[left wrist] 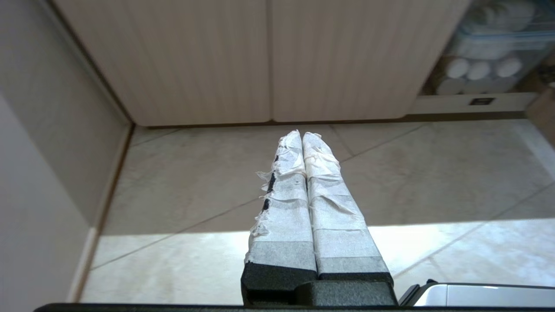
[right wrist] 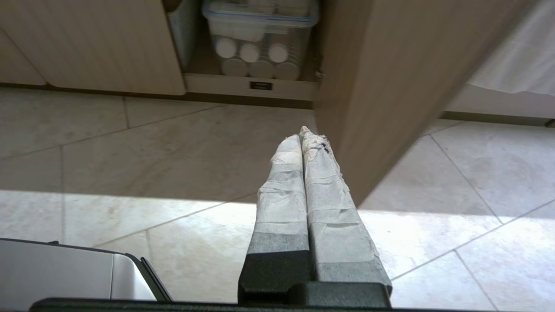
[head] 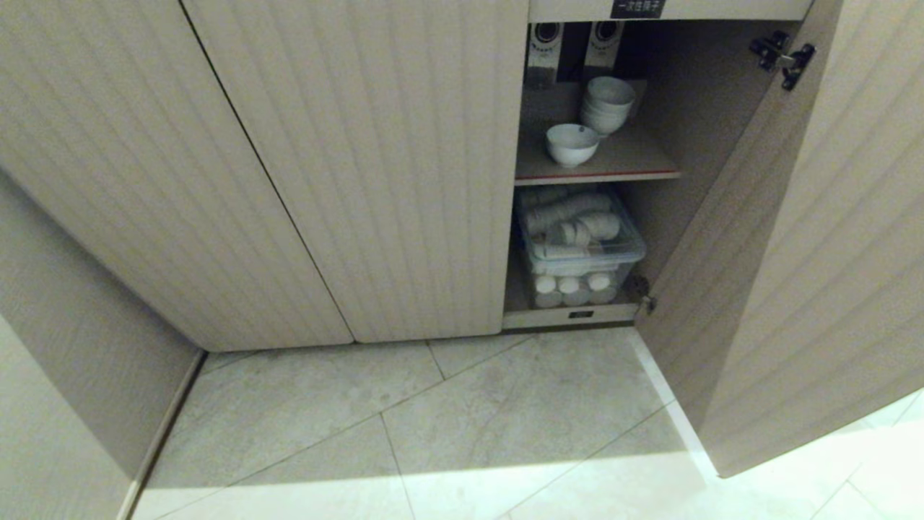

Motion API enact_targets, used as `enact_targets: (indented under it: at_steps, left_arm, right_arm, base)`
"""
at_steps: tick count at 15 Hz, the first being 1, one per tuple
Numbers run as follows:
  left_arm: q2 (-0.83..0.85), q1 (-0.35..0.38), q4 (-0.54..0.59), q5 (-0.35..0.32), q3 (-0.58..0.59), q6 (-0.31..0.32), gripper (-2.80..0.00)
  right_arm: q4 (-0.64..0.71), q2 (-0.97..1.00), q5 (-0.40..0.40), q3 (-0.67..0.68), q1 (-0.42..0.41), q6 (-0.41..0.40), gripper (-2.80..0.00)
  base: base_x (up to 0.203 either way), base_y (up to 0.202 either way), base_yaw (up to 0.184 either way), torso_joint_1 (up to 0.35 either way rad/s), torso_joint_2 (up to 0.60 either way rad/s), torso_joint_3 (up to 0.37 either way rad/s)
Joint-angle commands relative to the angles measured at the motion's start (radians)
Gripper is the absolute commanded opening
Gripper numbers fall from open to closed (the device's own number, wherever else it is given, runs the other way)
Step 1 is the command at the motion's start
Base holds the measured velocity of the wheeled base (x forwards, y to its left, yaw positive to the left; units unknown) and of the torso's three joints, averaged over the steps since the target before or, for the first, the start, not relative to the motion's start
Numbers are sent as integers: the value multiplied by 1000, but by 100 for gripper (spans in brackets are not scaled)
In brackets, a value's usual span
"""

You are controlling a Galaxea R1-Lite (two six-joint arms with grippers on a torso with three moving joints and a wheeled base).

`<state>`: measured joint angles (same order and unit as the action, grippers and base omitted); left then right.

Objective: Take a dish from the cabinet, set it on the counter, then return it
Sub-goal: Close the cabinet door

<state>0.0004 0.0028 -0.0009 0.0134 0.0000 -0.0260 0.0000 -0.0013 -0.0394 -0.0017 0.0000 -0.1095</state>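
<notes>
The cabinet [head: 346, 166] is standing with its right door [head: 808, 238] swung wide, leaving open tiled floor [head: 433, 419] before the opening. A white bowl [head: 572, 144] is sitting near the shelf's red front edge [head: 598, 177], a stack of bowls [head: 606, 105] behind it (a clear lidded bin [head: 581, 249] below). The left gripper [left wrist: 302, 135] and right gripper [right wrist: 300, 133] are hovering well above the floor, fingers pressed together, holding nothing.

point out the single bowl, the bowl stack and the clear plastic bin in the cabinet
single bowl [head: 572, 144], head view, its outer wall
bowl stack [head: 608, 105], head view, side of the stack
clear plastic bin [head: 582, 250], head view, its lid rim
</notes>
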Motion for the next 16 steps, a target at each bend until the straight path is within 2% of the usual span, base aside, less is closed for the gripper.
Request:
enact_targets:
  at_steps: [1,16]
  left_arm:
    - [0,0,-1,1,0,0,-280]
    - [0,0,1,1,0,0,-280]
  right_arm:
    - [2,1,-1,0,0,-1,-280]
    - [0,1,-1,0,0,1,-280]
  base:
    - [0,-195,2,7,2,-1]
    - [0,-196,-1,3,3,3]
